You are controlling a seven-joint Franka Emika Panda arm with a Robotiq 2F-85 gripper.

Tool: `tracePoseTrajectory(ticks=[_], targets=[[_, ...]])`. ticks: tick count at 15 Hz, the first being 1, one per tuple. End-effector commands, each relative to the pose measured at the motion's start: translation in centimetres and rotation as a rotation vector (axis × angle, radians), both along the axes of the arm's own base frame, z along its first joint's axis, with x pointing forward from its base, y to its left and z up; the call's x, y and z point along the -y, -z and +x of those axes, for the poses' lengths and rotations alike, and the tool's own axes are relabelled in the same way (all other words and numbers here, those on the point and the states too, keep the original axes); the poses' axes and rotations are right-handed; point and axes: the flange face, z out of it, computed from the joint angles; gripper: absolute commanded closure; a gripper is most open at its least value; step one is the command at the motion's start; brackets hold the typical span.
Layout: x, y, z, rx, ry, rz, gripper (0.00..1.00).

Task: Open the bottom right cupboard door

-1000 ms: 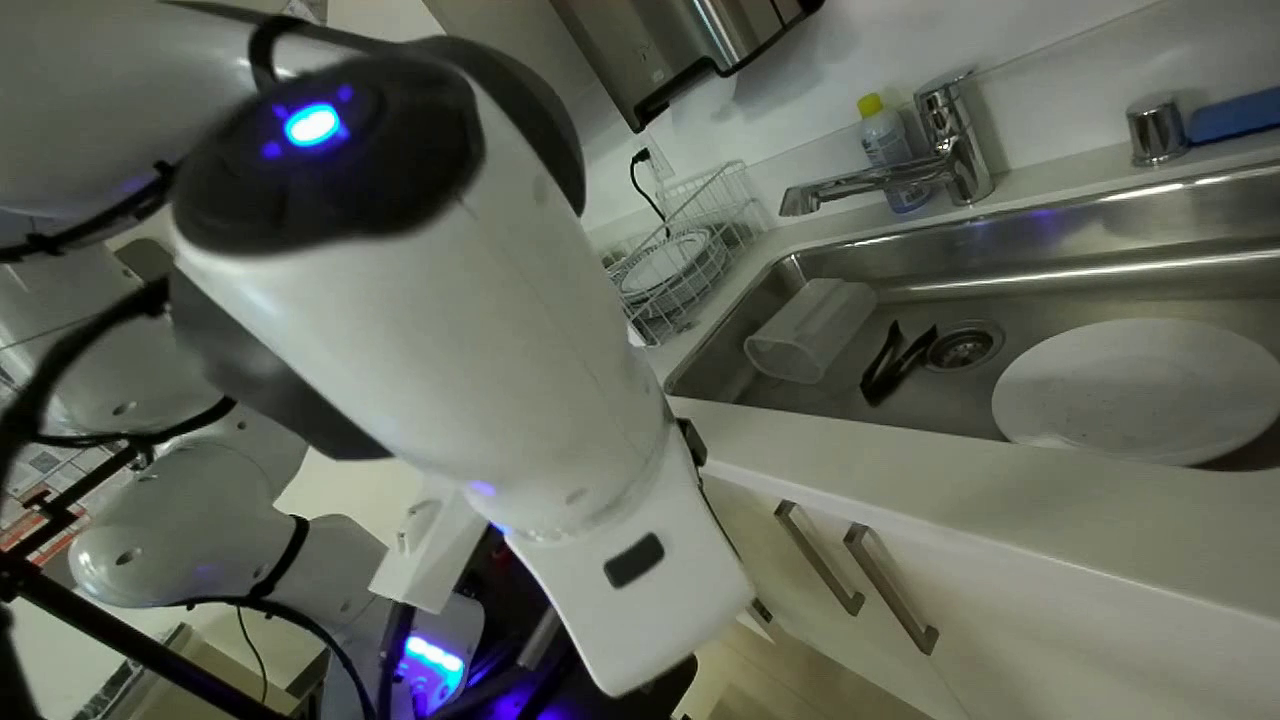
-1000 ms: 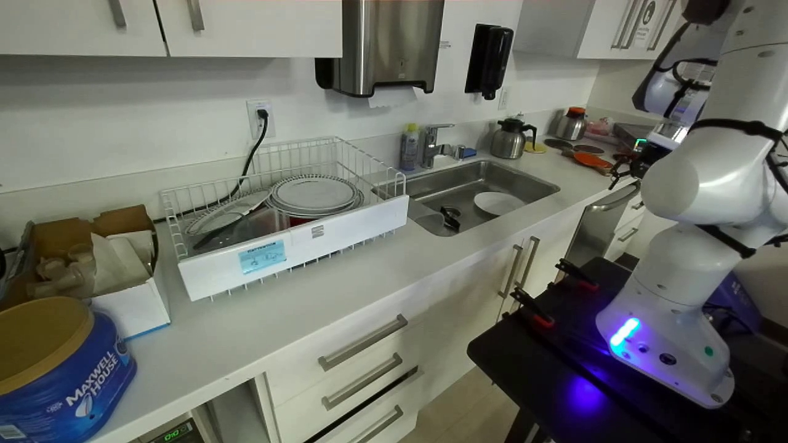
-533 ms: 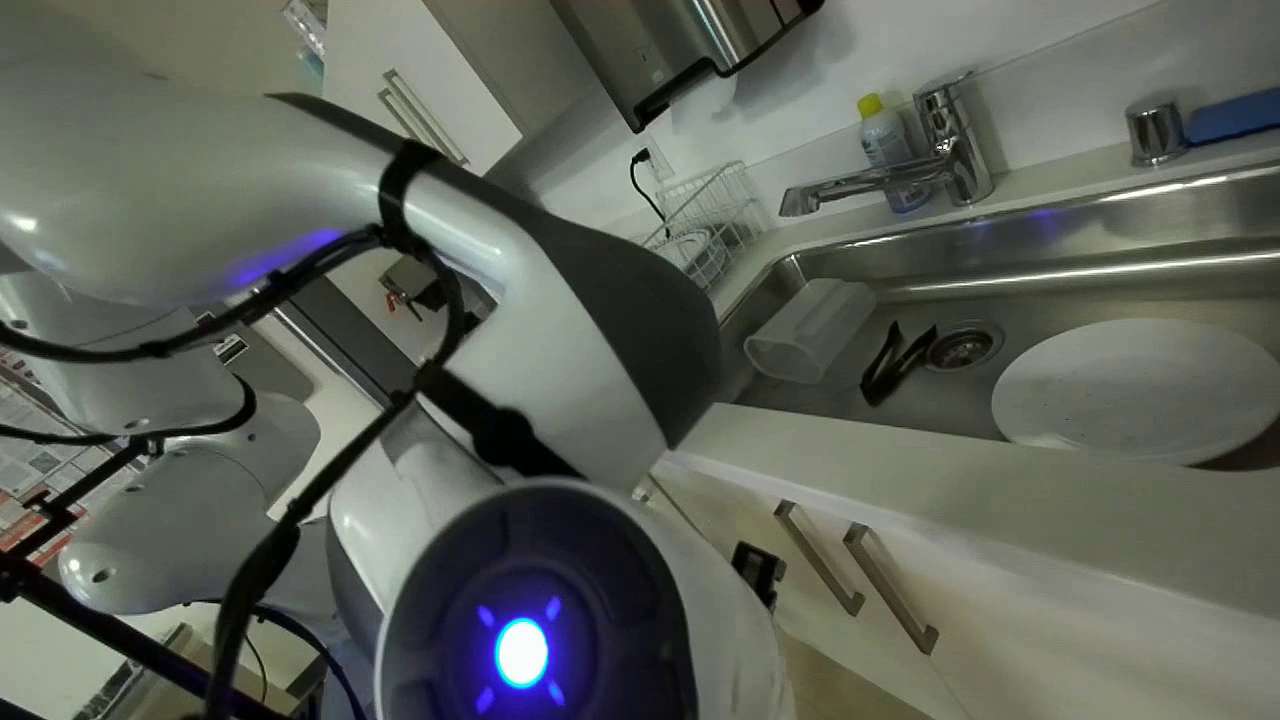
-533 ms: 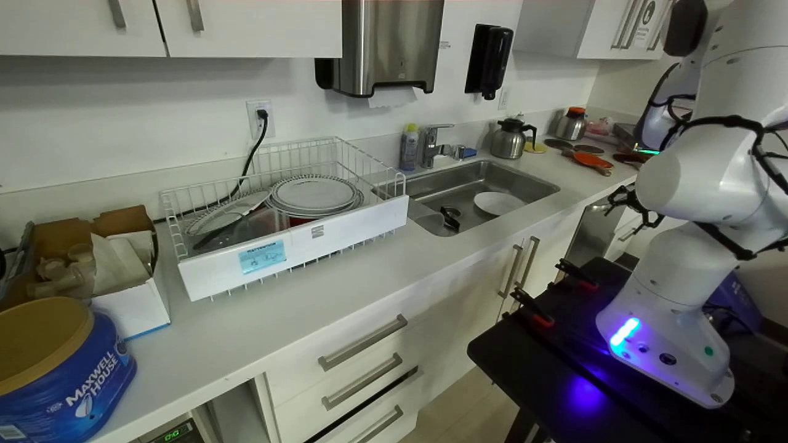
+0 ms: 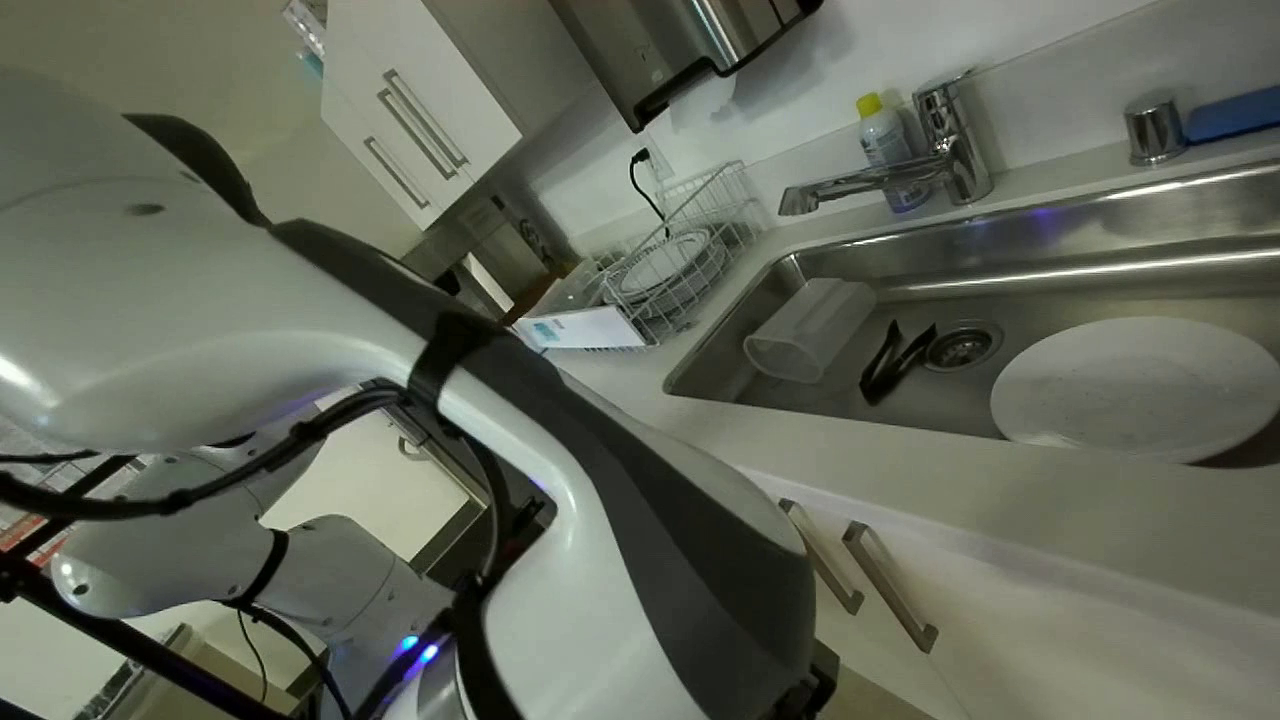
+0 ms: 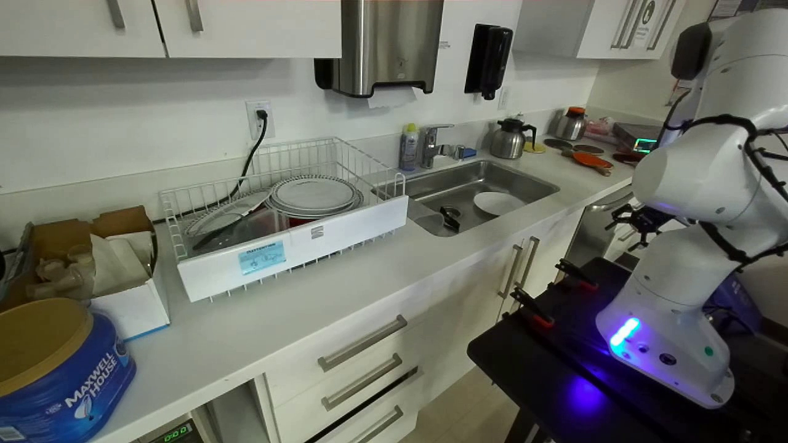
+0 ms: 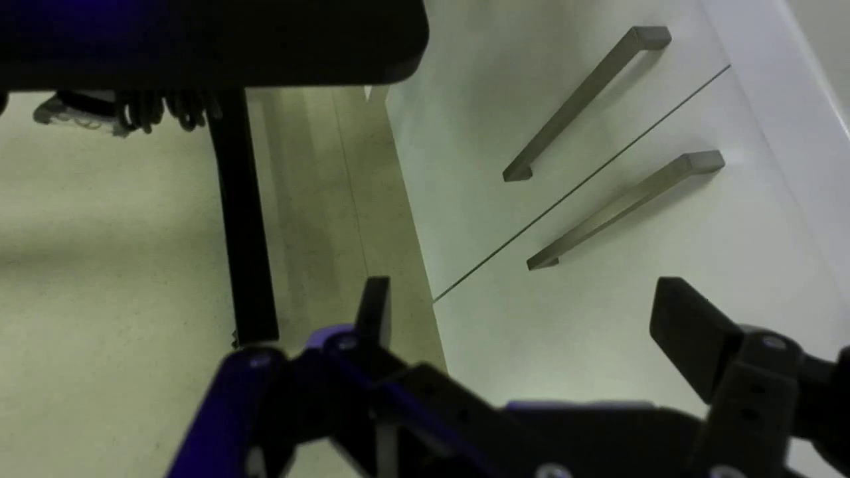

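Note:
The bottom right cupboard door (image 5: pixel 1060 630) is a white flat panel below the sink and looks shut. It also shows in an exterior view (image 6: pixel 546 266) and fills the lower right of the wrist view (image 7: pixel 531 345). Its slim silver bar handle (image 7: pixel 624 209) is the lower of two in the wrist view, beyond my fingertips. The handle also shows in both exterior views (image 5: pixel 888 588) (image 6: pixel 527 264). My gripper (image 7: pixel 523 299) is open and empty. In an exterior view it (image 6: pixel 640 223) hangs near counter height; in the other exterior view it is out of the frame.
The neighbouring white door has a like handle (image 7: pixel 584 106). A black table (image 6: pixel 535 351) with clamps bears the robot base; its edge (image 7: pixel 265 46) and leg (image 7: pixel 246 232) show in the wrist view. The counter (image 5: pixel 900 470) overhangs the doors. A steel dishwasher front (image 6: pixel 591 224) stands beside.
The arm has swung and its wrist has turned. My gripper has come down from above the counter edge to a lower place in front of the cabinets. The door has not moved.

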Motion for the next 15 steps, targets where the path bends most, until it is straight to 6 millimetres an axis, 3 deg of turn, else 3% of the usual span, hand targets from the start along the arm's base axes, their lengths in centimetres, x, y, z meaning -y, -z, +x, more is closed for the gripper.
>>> tracePoseTrajectory(ticks=[1,2,8,15], targets=[[-2.2,0.1,-0.3,0.044,0.001,0.192,0.00],[-1.4,1.0,-0.5,0.033,0.003,0.106,0.00],[-2.2,1.0,-0.4,0.054,-0.010,0.167,0.00],[-2.0,3.6,-2.1,0.095,0.205,0.126,0.00]])
